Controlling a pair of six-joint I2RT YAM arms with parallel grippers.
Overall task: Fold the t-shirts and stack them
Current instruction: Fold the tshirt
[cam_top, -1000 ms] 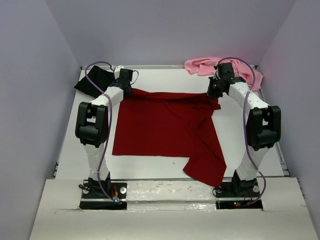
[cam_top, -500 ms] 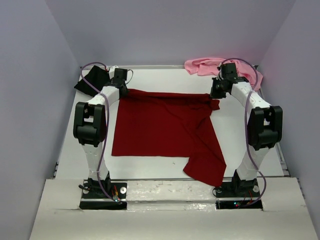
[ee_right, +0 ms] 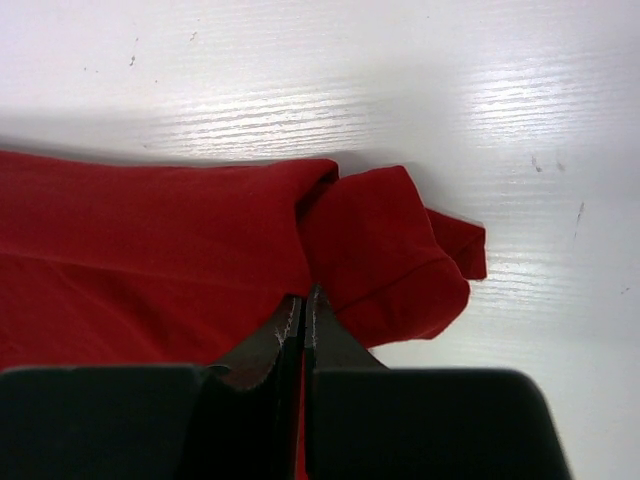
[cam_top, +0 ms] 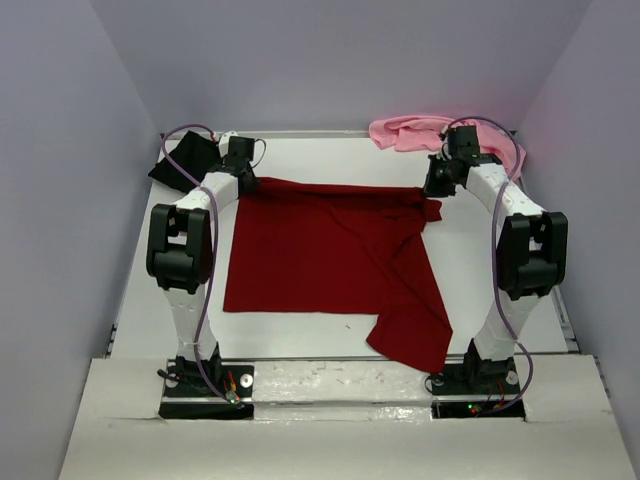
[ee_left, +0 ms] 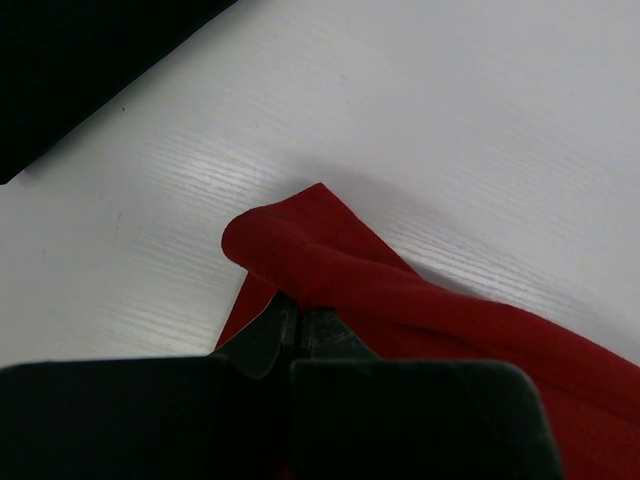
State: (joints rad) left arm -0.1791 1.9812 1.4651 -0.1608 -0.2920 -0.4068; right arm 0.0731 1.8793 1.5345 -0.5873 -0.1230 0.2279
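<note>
While the dark red t-shirt (cam_top: pixel 330 260) lies spread on the table (cam_top: pixel 330 150) at mid-frame, you see its upper right part rumpled. Your left end effector (ee_left: pixel 298 325) is clamped on its upper left corner, and your right end effector (ee_right: pixel 303 315) is clamped on its upper right sleeve. The black t-shirt (cam_top: pixel 185 160) sits bunched at upper left, the pink t-shirt (cam_top: pixel 410 130) at upper right.

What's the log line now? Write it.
left gripper: shut on red shirt | right gripper: same | black shirt, pink shirt: far corners
</note>
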